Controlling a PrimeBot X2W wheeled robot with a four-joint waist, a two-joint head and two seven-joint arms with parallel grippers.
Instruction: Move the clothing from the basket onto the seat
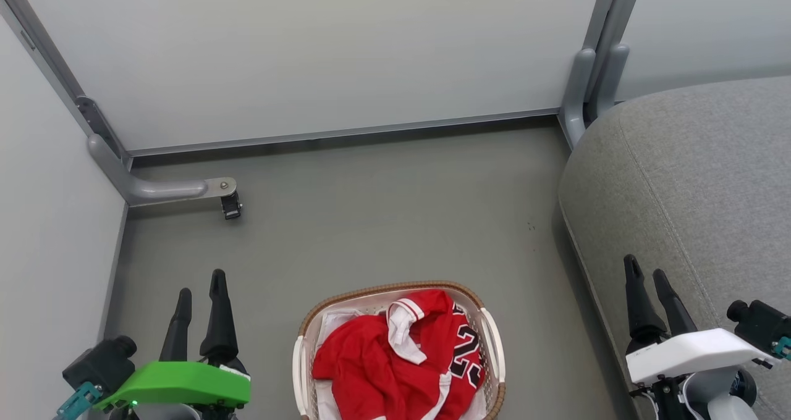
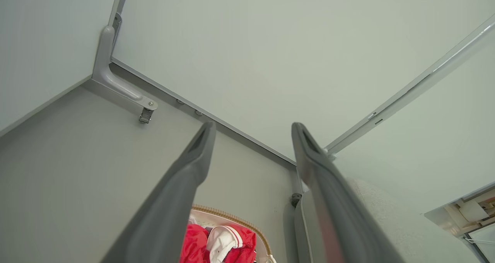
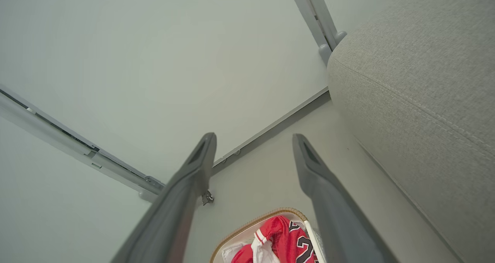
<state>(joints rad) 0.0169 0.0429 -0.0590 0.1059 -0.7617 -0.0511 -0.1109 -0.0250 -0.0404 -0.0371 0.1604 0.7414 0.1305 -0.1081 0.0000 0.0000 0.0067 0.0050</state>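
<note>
Basket (image 1: 492,340) is sitting on the grey floor (image 1: 371,210), low centre in the head view, its near end running off the bottom edge. Clothing (image 1: 377,361) is lying heaped inside it, red with white trim, black numerals showing toward the right wall.

Seat (image 1: 692,179) is standing to the basket's right, its rounded edge slanting down the view. A strip of floor is lying between that edge and the basket's right handle.

Left gripper (image 1: 201,282) is hovering left of the basket, fingers spread wide, gripping nothing. A side panel (image 1: 49,222) is running close along its outer side.

Right gripper (image 1: 644,266) is hovering over the seat's edge, fingers spread wide, nothing between them.

Past the basket, floor is stretching to the back wall panel (image 1: 309,49). A bracket foot (image 1: 167,189) is jutting in from the left corner, well apart from the basket.
</note>
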